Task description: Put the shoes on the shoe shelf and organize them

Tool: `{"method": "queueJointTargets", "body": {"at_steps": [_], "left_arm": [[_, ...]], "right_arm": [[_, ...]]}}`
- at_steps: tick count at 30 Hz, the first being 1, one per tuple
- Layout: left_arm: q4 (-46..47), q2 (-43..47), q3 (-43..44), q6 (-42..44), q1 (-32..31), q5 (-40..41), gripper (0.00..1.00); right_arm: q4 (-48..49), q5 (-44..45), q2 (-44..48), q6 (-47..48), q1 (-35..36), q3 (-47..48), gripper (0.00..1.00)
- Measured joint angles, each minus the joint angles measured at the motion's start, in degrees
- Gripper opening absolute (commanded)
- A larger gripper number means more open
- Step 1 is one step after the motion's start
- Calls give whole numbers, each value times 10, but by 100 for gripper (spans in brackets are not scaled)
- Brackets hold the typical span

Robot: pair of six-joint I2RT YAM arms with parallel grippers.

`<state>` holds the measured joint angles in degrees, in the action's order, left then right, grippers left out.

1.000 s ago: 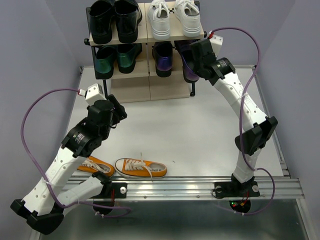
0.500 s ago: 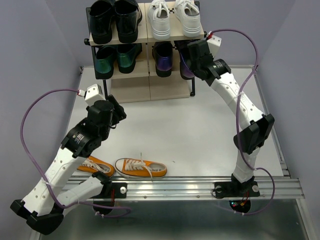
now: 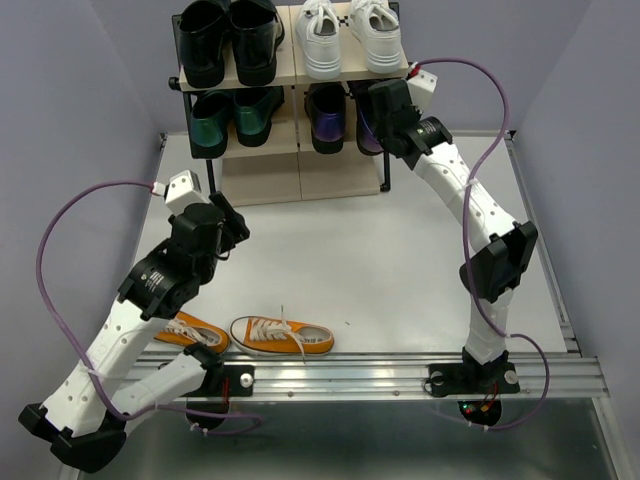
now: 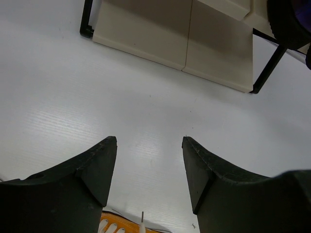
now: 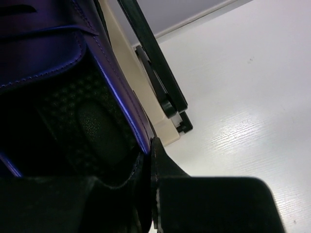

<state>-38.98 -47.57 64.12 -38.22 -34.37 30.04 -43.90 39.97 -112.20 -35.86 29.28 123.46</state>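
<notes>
Apparently rim of purple loafer inside right claw

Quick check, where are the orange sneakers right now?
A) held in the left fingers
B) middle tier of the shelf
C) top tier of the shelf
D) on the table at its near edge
D: both orange sneakers lie on the table at its near edge, off the shoe shelf.
</notes>
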Motion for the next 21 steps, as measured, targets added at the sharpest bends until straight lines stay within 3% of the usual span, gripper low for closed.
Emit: {"method": "queueJointTargets", "body": {"at_steps": [1, 4, 5, 6, 11, 21], "left_arm": [[-1, 2, 0, -1, 0, 0, 67], [-2, 4, 0, -2, 0, 1, 67], [-3, 5, 0, -2, 0, 1, 67], [-3, 5, 0, -2, 0, 1, 67], [-3, 5, 0, -4, 0, 0, 67], [-3, 5, 0, -7, 0, 0, 67]], "right_arm": [[0, 0, 0, 0, 0, 0, 12], [3, -1, 0, 0, 0, 0, 43], [25, -1, 0, -10, 0, 0, 43], [44, -1, 0, -14, 0, 0, 53], [100, -12, 11, -12, -6, -2, 66], [105, -55, 63, 5, -6, -44, 90]]}}
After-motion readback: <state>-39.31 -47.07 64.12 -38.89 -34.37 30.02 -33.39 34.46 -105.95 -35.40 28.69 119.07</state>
